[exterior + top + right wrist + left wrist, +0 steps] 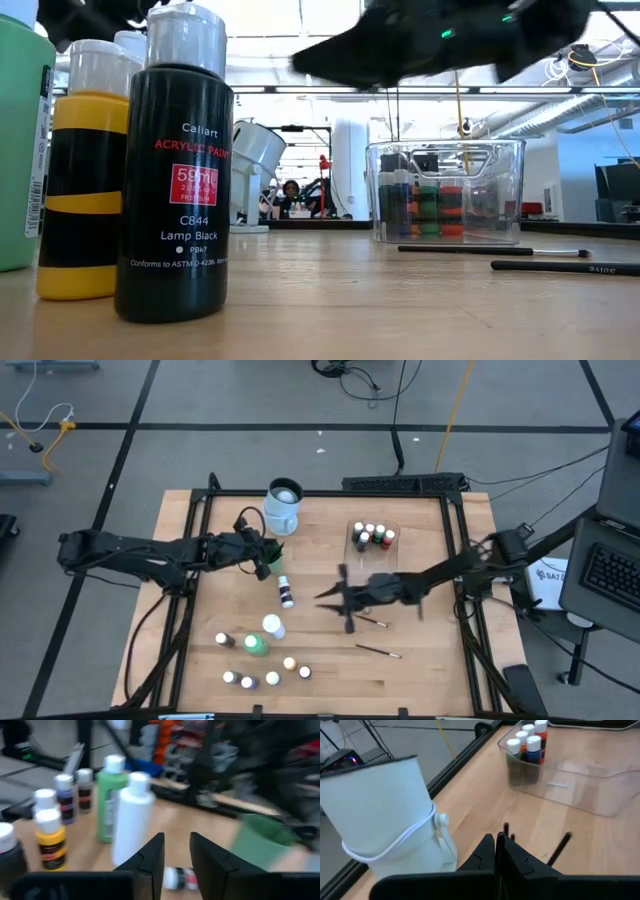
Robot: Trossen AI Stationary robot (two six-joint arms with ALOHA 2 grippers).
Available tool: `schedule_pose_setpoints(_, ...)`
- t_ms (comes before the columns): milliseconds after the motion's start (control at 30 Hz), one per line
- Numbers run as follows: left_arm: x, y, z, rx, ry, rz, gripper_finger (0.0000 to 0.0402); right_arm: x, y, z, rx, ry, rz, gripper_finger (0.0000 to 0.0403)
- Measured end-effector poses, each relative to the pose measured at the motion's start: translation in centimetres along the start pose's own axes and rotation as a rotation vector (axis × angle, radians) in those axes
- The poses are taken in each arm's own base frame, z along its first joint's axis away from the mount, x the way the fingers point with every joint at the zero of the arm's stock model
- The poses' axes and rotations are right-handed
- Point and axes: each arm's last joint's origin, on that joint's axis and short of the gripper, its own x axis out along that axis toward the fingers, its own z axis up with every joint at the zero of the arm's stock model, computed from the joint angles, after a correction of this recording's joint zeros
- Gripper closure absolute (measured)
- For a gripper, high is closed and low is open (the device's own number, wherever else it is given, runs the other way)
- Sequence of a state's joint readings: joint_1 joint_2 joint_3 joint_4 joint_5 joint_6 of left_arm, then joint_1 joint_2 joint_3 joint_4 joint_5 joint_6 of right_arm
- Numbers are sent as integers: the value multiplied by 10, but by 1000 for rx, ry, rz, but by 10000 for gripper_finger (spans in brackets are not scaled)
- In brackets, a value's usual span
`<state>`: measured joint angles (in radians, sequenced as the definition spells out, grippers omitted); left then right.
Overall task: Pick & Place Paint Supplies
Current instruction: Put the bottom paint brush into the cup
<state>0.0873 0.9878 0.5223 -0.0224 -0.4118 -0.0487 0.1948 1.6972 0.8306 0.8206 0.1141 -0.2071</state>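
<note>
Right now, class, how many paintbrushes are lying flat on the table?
2. The first brush lies mid-table; the second brush lies nearer the loose bottles. The arms may hide others.

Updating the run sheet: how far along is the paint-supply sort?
Done: a handful of small bottles stand in the clear tub.

In hand: the left tool sits shut beside the mug, seemingly pinching thin brush handles. The right tool hangs mid-table, nothing between its fingers.

Left: about ten bottles loose up front, including the green bottle, plus two brushes.
</note>
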Motion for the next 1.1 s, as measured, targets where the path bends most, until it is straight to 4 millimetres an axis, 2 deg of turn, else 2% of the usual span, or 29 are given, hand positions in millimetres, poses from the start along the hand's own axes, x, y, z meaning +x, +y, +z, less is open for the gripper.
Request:
schedule_pose_setpoints(100, 4, 3, -7, -18, -8, 0, 400, -29, -2, -1, -1, -63, -72, 328)
schedule_pose_setpoints(200, 5, 5, -10, -16, -4, -24, 401, -53, 4, -16, 5, -114, -67, 334)
schedule_pose_setpoints(400, 7, 8, -12, 14, 8, -28, 400, -84, 5, -25, 21, -288, -90, 342)
schedule_pose_setpoints(733, 8, 7, -15, 36, 34, -63, 395, -89, 5, -30, 22, -285, -93, 353)
schedule_pose_setpoints(1100, 8, 7, -14, 19, 27, -59, 335, -89, 5, -30, 23, -281, -92, 353)
